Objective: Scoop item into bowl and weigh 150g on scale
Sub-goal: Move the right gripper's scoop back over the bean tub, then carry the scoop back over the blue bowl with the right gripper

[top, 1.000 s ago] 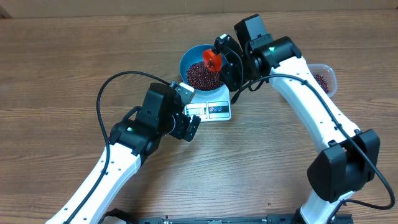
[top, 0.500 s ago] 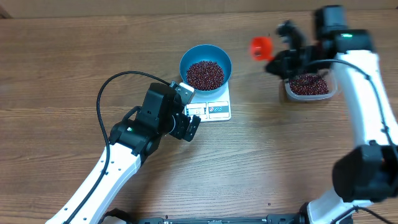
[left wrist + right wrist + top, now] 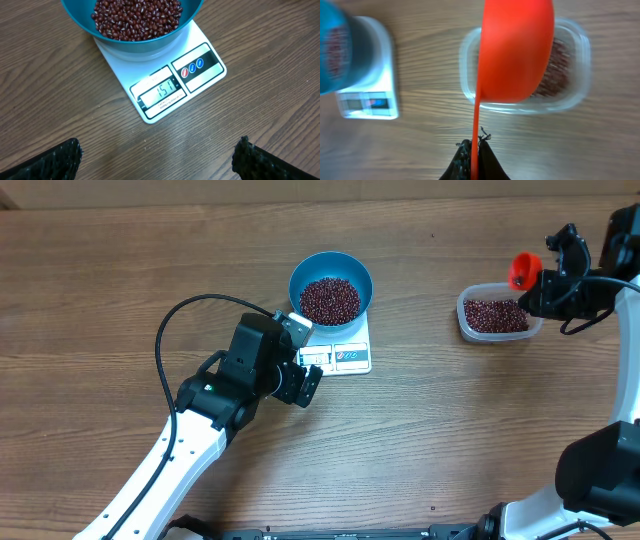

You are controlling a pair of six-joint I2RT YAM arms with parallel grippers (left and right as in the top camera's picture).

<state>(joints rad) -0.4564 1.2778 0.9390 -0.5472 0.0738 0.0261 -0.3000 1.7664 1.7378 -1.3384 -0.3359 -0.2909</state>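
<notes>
Well, my right pincer (image 3: 472, 156) clamped the orange scoop (image 3: 517, 50) above the container (image 3: 575, 100). Left pincer (image 3: 156, 161) gaped wide by the scale (image 3: 200, 39).

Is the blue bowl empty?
No, the bowl holds a heap of beans as it sits on the scale.

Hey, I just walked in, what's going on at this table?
Two robot arms are weighing out beans. The blue bowl of red-brown beans sits on the white scale, whose display reads 151. The right gripper is shut on the handle of an orange scoop, held by the clear container of more beans at the right. The left gripper hangs open and empty in front of the scale.
</notes>
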